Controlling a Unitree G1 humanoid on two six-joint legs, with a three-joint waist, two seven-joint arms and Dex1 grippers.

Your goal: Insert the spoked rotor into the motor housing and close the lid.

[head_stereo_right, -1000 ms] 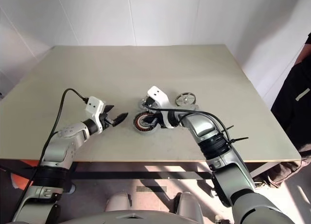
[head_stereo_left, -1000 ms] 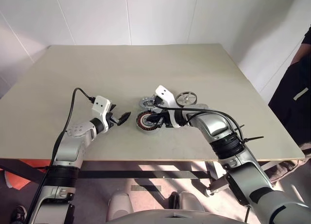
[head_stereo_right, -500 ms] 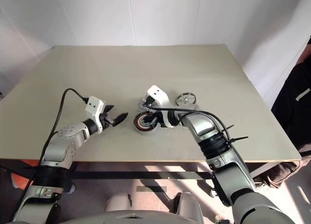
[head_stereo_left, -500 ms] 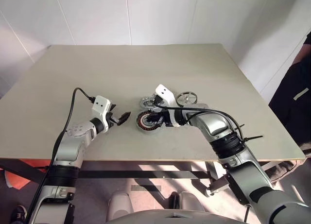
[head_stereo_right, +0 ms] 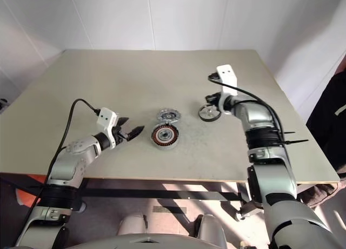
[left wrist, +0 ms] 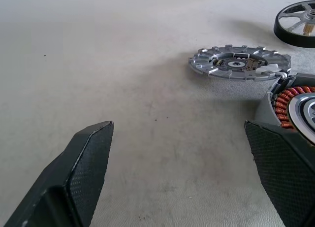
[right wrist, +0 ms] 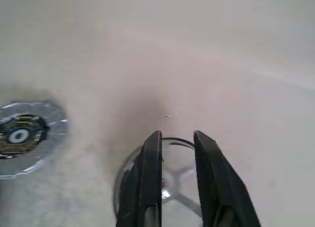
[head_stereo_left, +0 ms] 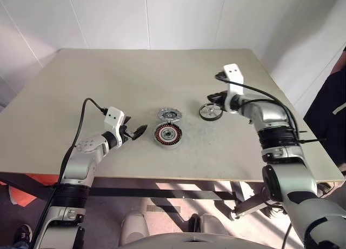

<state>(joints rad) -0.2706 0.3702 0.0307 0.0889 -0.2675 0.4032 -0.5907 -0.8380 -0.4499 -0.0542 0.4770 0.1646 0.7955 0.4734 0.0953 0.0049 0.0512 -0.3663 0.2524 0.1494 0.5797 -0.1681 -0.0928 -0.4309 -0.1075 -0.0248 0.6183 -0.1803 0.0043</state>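
On the table point(head_stereo_left: 108, 76), the left gripper point(head_stereo_left: 135, 132) waits with fingers spread left of the housing point(head_stereo_left: 166, 134), the lid point(head_stereo_left: 169, 115) just beyond it, while the right gripper point(right wrist: 174, 153), fingers slightly parted, hovers over the rotor point(head_stereo_left: 210, 112) to the right.

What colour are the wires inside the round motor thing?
Copper-red, in a ring around the silver hub of the housing. The left wrist view shows it best.
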